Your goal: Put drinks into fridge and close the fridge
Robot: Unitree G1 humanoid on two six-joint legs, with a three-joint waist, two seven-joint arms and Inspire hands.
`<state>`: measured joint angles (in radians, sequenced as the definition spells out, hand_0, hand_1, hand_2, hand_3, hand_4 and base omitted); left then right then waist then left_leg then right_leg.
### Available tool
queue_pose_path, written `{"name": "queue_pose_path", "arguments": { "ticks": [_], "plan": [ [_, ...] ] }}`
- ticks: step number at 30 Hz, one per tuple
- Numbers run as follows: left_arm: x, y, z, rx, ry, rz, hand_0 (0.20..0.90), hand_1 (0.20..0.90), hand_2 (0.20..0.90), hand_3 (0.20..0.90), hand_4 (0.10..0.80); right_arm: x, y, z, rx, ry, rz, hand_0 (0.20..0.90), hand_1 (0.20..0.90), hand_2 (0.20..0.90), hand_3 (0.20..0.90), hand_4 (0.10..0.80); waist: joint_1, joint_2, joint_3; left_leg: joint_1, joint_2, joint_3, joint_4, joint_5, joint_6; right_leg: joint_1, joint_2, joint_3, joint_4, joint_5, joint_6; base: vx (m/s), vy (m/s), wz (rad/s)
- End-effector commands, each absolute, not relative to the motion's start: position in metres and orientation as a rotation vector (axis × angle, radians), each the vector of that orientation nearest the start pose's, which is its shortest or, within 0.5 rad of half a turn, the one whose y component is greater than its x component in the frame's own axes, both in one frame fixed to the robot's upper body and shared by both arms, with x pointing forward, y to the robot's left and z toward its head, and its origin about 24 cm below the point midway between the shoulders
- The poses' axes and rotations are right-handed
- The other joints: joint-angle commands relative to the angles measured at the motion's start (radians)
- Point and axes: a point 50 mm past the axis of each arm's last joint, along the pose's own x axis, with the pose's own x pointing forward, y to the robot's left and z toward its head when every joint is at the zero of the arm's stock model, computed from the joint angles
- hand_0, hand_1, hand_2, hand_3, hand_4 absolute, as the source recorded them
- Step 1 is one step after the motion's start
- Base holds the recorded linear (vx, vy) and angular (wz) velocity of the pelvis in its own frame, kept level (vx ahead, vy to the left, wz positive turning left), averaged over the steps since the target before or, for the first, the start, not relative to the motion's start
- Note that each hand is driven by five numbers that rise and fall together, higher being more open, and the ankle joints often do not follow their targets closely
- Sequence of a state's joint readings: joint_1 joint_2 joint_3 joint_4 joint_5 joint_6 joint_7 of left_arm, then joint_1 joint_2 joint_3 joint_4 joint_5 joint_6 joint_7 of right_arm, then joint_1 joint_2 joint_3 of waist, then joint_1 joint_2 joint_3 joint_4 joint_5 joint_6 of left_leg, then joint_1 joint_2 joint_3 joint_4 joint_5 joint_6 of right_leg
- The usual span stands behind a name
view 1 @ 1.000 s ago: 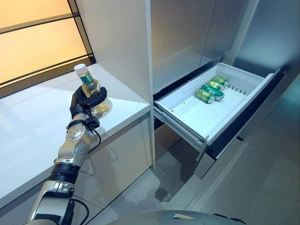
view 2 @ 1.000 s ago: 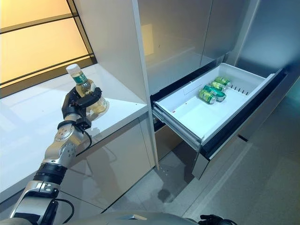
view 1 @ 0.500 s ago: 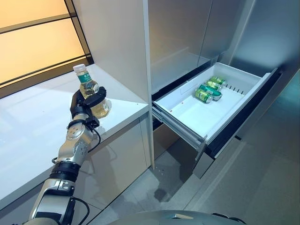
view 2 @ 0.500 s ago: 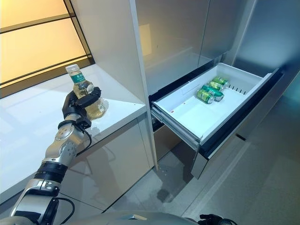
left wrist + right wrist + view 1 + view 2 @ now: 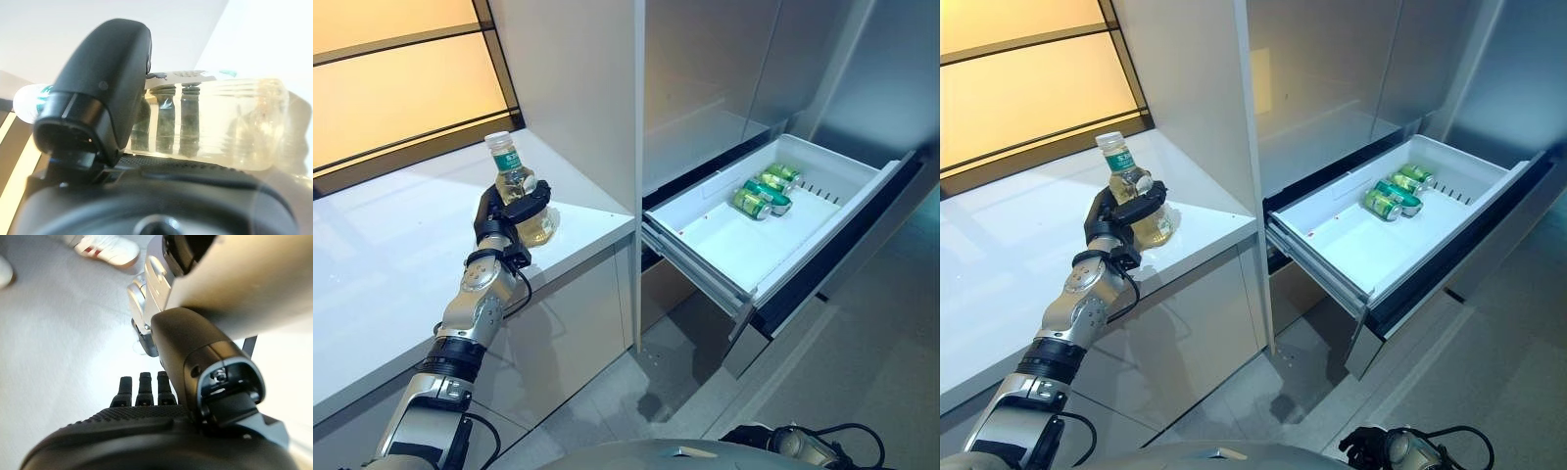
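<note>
Cans (image 5: 762, 192) in drawer (image 5: 724, 245), right of counter (image 5: 391, 264)

The middle of the clear plastic bottle with pale yellow drink and white cap (image 5: 517, 191) is covered by the dark left hand (image 5: 514, 211), whose fingers (image 5: 188, 117) show only through the liquid in the wrist view. The green drink cans (image 5: 763, 190) in the white pull-out fridge drawer (image 5: 724, 245) are too small to count reliably. A person's white shoe (image 5: 105, 247) is cut off by the frame edge.
</note>
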<state>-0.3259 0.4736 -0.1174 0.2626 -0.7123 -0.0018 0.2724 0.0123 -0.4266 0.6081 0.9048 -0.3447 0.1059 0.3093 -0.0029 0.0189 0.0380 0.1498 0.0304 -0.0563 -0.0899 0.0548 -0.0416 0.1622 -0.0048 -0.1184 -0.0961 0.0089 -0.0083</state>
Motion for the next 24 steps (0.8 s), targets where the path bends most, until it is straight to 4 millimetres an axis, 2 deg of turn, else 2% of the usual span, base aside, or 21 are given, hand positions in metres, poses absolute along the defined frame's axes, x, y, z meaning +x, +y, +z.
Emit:
{"name": "queue_pose_path", "arguments": {
  "ticks": [1,6,8,9,13,16,24],
  "plan": [
    [0.324,0.196,0.212,-0.174,-0.532,-0.038,0.300,0.300,0.300,0.200,0.100,0.170,-0.166,-0.124,-0.858,0.850,0.844,0.900,0.900,0.900,0.900,0.800,0.015,-0.026,-0.019,0.000,-0.073,-0.029,0.004,-0.096,0.041,-0.011,-0.033,0.007,0.040,-0.036,0.072,-0.035,0.008,0.09],
    [0.312,0.183,0.226,-0.178,-0.591,-0.157,0.300,0.300,0.300,0.200,0.100,0.201,-0.148,-0.097,-0.867,0.669,0.870,0.900,0.900,0.900,0.900,0.800,0.029,-0.030,-0.015,-0.007,-0.077,-0.040,0.003,-0.090,0.041,-0.012,-0.036,-0.005,0.040,-0.034,0.072,-0.043,0.004,0.03],
    [0.307,0.182,0.225,-0.199,-0.608,-0.201,0.300,0.300,0.300,0.200,0.100,0.200,-0.146,-0.094,-0.861,0.593,0.885,0.900,0.900,0.900,0.900,0.800,0.034,-0.027,-0.012,-0.011,-0.078,-0.046,0.003,-0.086,0.042,-0.015,-0.034,-0.004,0.043,-0.032,0.071,-0.053,0.019,0.09],
    [0.305,0.179,0.223,-0.211,-0.619,-0.228,0.300,0.300,0.300,0.200,0.100,0.193,-0.145,-0.100,-0.868,0.561,0.888,0.900,0.900,0.900,0.900,0.800,0.037,-0.023,-0.011,-0.014,-0.079,-0.047,0.003,-0.087,0.045,-0.017,-0.035,-0.007,0.044,-0.032,0.074,-0.072,0.051,0.12],
    [0.297,0.173,0.238,-0.250,-0.648,-0.305,0.300,0.300,0.300,0.200,0.100,0.193,-0.130,-0.095,-0.884,0.459,0.904,0.900,0.900,0.900,0.900,0.800,0.043,-0.013,-0.008,-0.015,-0.085,-0.046,0.003,-0.091,0.052,-0.009,-0.041,-0.015,0.034,-0.035,0.076,-0.044,0.048,0.09],
    [0.290,0.169,0.247,-0.274,-0.679,-0.369,0.300,0.300,0.300,0.200,0.100,0.203,-0.110,-0.071,-0.886,0.336,0.928,0.900,0.900,0.900,0.900,0.800,0.044,-0.013,-0.003,-0.016,-0.085,-0.043,0.003,-0.088,0.049,-0.009,-0.046,-0.020,0.033,-0.032,0.081,-0.055,0.016,0.05],
    [0.269,0.156,0.245,-0.338,-0.729,-0.573,0.300,0.300,0.300,0.200,0.100,0.224,-0.086,-0.018,-0.806,0.129,0.953,0.900,0.900,0.900,0.900,0.800,0.052,-0.019,0.015,-0.016,-0.086,-0.053,0.003,-0.078,0.047,-0.011,-0.049,-0.023,0.039,-0.025,0.081,-0.040,0.008,0.06]
  ]
}}
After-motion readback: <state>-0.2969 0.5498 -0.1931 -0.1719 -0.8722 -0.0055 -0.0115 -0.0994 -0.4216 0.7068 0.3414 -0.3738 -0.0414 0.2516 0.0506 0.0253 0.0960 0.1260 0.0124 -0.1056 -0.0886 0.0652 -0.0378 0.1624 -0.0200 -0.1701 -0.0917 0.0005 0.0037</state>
